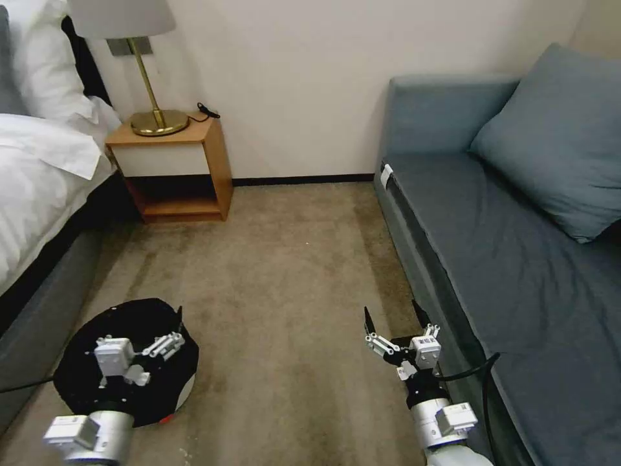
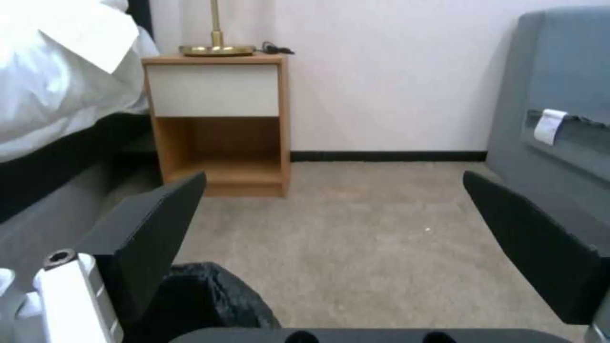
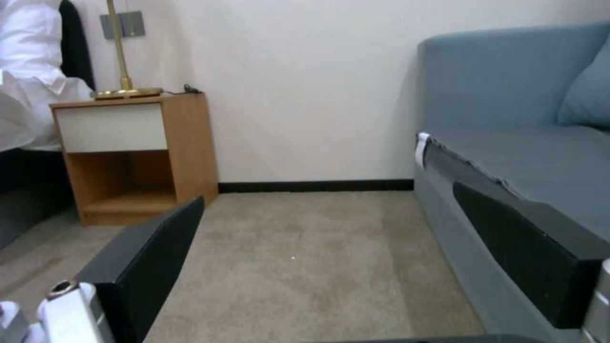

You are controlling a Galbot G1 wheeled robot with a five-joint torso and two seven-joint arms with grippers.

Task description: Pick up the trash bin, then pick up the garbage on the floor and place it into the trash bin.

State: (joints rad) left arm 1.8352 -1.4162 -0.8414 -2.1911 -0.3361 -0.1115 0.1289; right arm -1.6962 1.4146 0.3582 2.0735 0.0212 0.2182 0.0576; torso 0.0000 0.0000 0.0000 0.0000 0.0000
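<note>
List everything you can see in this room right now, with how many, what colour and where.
trash bin: one, black bag liner, a little red at its base, on the floor at the robot's left
floor: beige-brown carpet, between bed and sofa
bed: one, white bedding on a grey base, far left
nightstand: one, wood with a white drawer front, against the wall beside the bed
lamp: one, brass stem and base with a pale shade, on the nightstand
sofa: one, grey-blue, right side
cushion: one, grey-blue, on the sofa
left gripper: open, over the trash bin
right gripper: open, above the floor beside the sofa
</note>
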